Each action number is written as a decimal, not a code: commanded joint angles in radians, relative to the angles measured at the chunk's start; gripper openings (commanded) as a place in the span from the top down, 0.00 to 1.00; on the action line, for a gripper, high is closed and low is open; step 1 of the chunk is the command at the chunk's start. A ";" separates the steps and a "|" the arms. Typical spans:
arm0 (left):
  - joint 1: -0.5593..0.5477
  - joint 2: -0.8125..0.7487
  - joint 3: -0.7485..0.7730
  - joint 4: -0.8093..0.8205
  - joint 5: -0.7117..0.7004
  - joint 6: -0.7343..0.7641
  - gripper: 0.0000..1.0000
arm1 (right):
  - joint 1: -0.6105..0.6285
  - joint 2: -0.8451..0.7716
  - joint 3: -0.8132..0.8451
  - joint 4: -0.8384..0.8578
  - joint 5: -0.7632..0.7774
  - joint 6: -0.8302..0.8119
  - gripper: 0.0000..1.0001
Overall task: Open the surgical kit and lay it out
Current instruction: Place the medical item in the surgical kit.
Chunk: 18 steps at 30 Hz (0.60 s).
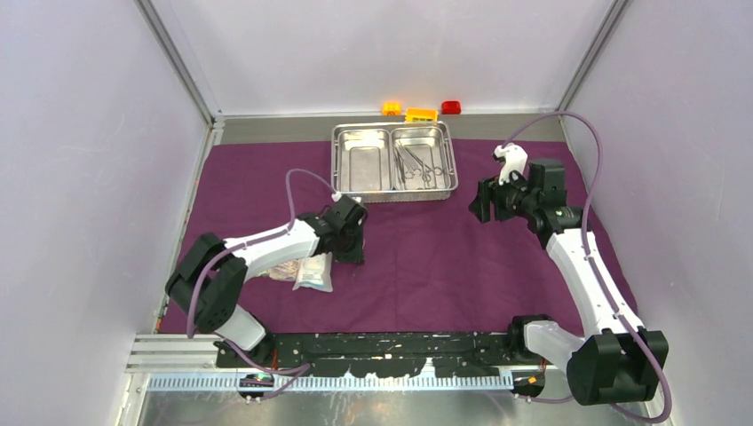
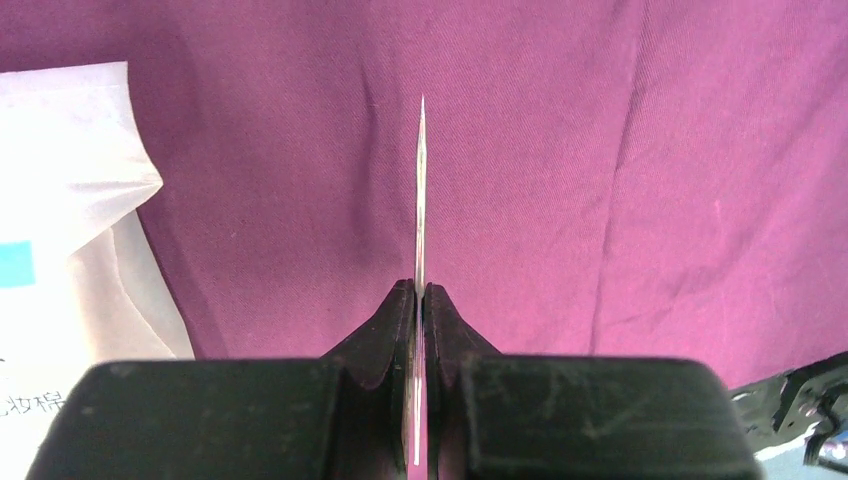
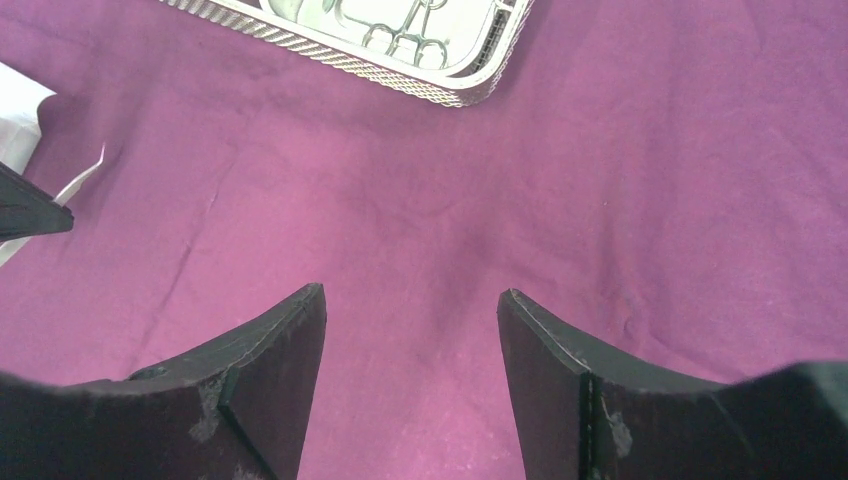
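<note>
My left end effector (image 2: pixel 421 300) is pressed together on a thin steel instrument (image 2: pixel 420 190), pinching it by its near part. The pointed tip sticks out beyond my fingers toward the far side. I see the instrument edge-on, so I cannot tell exactly what kind it is, or whether its tip touches the fabric below. This end effector is over the near-left part of the dark-purple cloth (image 1: pixel 426 266), which lies spread across most of the worktop.

Just to its left lie the sealed packets (image 1: pixel 313 273), flat on the cloth beside my left forearm. One is clear with a white paper face and a patch of blue print.

My right end effector (image 3: pixel 410 300) is spread wide and pinches nothing; purple cloth shows between its two fingers. It is over the far-right part of the cloth, just right of the steel tray (image 1: pixel 393 194) and a little nearer.

The tray sits on the far middle of the cloth, long side across. Scissors and clamps (image 1: pixel 417 164) lie in its right compartment, their ring handles toward the near rim.

Behind the tray, off the cloth at the far edge of the worktop, are three toy bricks in a row: yellow (image 1: pixel 392 108), orange (image 1: pixel 421 114) and red (image 1: pixel 451 107).
</note>
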 commanded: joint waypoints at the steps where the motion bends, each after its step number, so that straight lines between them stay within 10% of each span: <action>1: -0.015 0.014 0.028 0.016 -0.073 -0.080 1.00 | -0.005 -0.001 -0.012 0.052 -0.024 -0.013 0.31; 18: -0.037 0.097 0.037 0.046 -0.038 -0.143 1.00 | -0.005 0.012 -0.018 0.037 -0.049 -0.031 0.32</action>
